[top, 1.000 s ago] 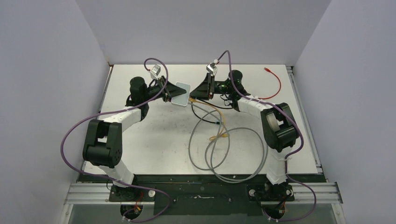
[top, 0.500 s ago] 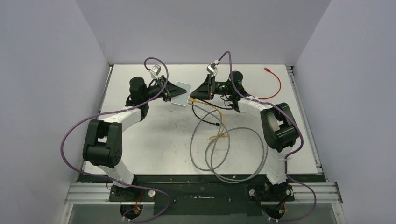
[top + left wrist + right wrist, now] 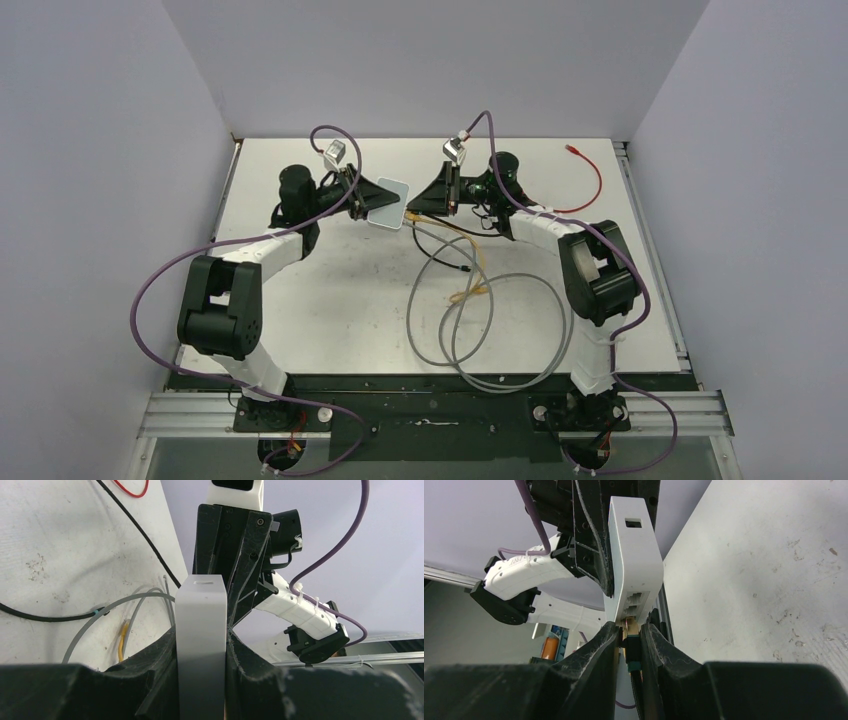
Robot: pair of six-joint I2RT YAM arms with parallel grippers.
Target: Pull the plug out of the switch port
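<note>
The switch (image 3: 390, 197), a flat light-grey box, is held off the table between the two arms. My left gripper (image 3: 377, 202) is shut on it; in the left wrist view the switch (image 3: 201, 615) fills the gap between my left gripper's (image 3: 201, 635) jaws. My right gripper (image 3: 419, 205) faces the socket edge. In the right wrist view my right gripper (image 3: 630, 632) is shut on the black plug (image 3: 631, 650) with a teal band. The plug's tip sits at a socket on the switch (image 3: 634, 565). I cannot tell how deep it sits.
Grey cable loops (image 3: 470, 330), a yellow cable (image 3: 470, 290) and a black cable (image 3: 445, 250) lie on the table below the grippers. A red cable (image 3: 592, 185) lies at the back right. Walls close the left, back and right sides.
Hardly anything has moved. The switch and both grippers have shifted very slightly, and the loose cables below have stirred a little.
</note>
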